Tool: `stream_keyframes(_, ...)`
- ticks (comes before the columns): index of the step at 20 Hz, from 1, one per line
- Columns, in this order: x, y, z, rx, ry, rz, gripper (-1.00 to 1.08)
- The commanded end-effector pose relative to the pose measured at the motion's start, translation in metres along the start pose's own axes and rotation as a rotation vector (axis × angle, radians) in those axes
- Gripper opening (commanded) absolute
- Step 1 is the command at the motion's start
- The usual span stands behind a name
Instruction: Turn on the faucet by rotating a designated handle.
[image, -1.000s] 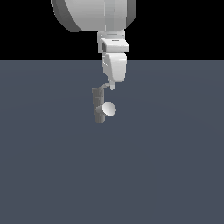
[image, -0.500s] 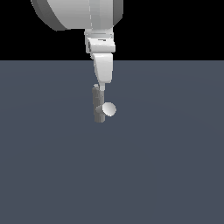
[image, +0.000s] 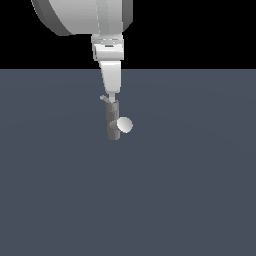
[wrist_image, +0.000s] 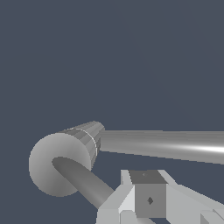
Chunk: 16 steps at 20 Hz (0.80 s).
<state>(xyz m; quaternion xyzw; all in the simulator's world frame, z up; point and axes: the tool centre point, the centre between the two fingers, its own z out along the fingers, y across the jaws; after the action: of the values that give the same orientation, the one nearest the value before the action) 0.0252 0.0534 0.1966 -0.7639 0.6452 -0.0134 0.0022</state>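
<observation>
So in the exterior view you've got the faucet (image: 113, 121) standing upright a bit left of centre on the flat grey floor (image: 190, 190), with its pale round spout end (image: 124, 125) poking out on the exterior view's right. The arm (image: 90, 15) comes down from the top and is cut off by the frame edge, so you only see the big white housing and the narrowing wrist. The gripper (image: 112, 96) sits right on top of the post, and you can just make out a sliver of the handle (image: 104, 98) sticking out to the exterior view's left of it. The fingers blend into one pale wedge here, so you can't tell how far apart they are or whether they're actually pinching the lever. Over in the wrist view, the spout (wrist_image: 162, 145) runs across as a long shiny cylinder and the handle (wrist_image: 81, 180) is a dark bar passing under a blocky finger (wrist_image: 148, 197). Only that one finger is clear, cropped at the edge, so you still can't tell the grip state.
</observation>
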Motion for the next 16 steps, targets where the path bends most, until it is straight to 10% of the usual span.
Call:
stream_keyframes(1, -0.043, -0.006, 0.008, -0.009, -0.013, -0.053, -1.00)
stream_keyframes(9, -0.077, -0.019, 0.013, -0.019, -0.018, -0.069, -1.00)
stream_keyframes(10, -0.021, -0.021, 0.000, -0.002, 0.004, 0.009, -1.00)
stream_keyframes(16, -0.035, -0.037, 0.003, -0.006, -0.001, -0.009, -1.00)
